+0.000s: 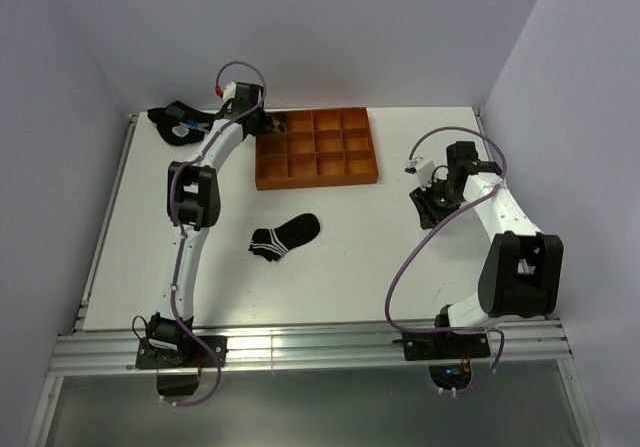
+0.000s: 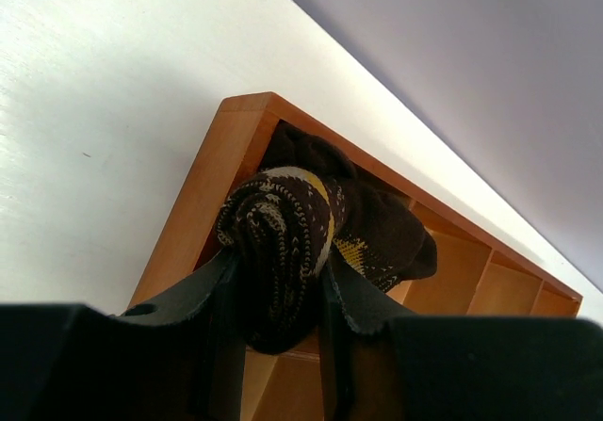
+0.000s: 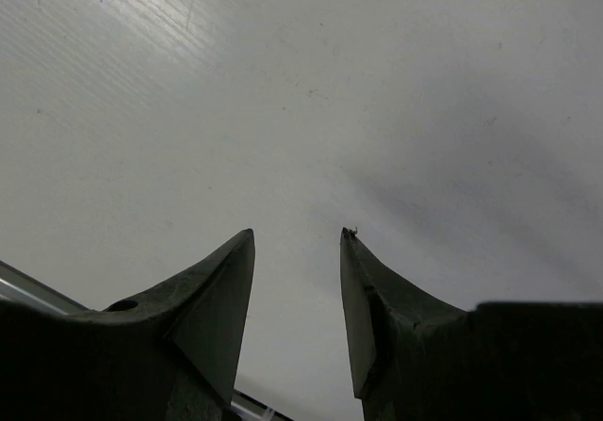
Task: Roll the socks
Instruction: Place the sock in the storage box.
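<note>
My left gripper (image 2: pixel 278 270) is shut on the rolled brown-and-black argyle sock (image 2: pixel 283 242) and holds it over the far-left corner cell of the orange tray (image 2: pixel 203 186); from above, the gripper (image 1: pixel 262 123) hides most of the sock at the tray (image 1: pixel 318 179). The short black ankle sock with white stripes (image 1: pixel 284 236) lies flat on the table in front of the tray. My right gripper (image 1: pixel 432 199) is open and empty above bare table at the right, its fingers (image 3: pixel 221 289) apart with nothing between them.
A dark sock bundle with blue and white marks (image 1: pixel 178 123) lies at the far left corner behind the left arm. The tray has several square cells. Walls close the table at the back and both sides.
</note>
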`<state>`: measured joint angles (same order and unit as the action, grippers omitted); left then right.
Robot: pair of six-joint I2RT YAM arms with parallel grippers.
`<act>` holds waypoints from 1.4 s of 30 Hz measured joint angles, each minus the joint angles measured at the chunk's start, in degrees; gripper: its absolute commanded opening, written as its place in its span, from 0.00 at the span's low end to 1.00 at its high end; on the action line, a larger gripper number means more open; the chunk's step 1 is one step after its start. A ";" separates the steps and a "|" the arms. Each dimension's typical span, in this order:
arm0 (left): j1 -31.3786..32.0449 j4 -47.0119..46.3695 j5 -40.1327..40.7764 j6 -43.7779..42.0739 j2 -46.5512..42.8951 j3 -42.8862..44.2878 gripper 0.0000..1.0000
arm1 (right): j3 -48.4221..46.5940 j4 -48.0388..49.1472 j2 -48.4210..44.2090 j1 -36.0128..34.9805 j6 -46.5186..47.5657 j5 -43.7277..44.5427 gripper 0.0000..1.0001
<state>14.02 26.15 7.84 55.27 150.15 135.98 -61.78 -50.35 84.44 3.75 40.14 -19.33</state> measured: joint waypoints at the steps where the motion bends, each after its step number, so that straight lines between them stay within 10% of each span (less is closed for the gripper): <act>1: 0.00 0.20 0.09 -0.37 -0.07 0.00 0.00 | 0.07 -0.02 0.00 0.00 0.04 0.07 0.49; 20: -0.11 7.69 3.30 -5.81 -0.20 2.21 0.00 | 2.23 -0.48 -1.53 0.00 1.27 1.40 0.48; 27: -0.11 6.45 4.11 -6.86 -1.29 -0.15 0.23 | 2.51 -0.42 -1.51 0.00 1.29 1.77 0.48; 42: 0.07 7.56 4.76 -8.35 -0.20 1.99 0.31 | 3.13 -0.44 -1.51 0.00 1.27 2.80 0.47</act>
<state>14.09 33.71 12.60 46.92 149.95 137.97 -58.65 -50.78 82.94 3.75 41.41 -16.53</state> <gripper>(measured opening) 0.332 0.473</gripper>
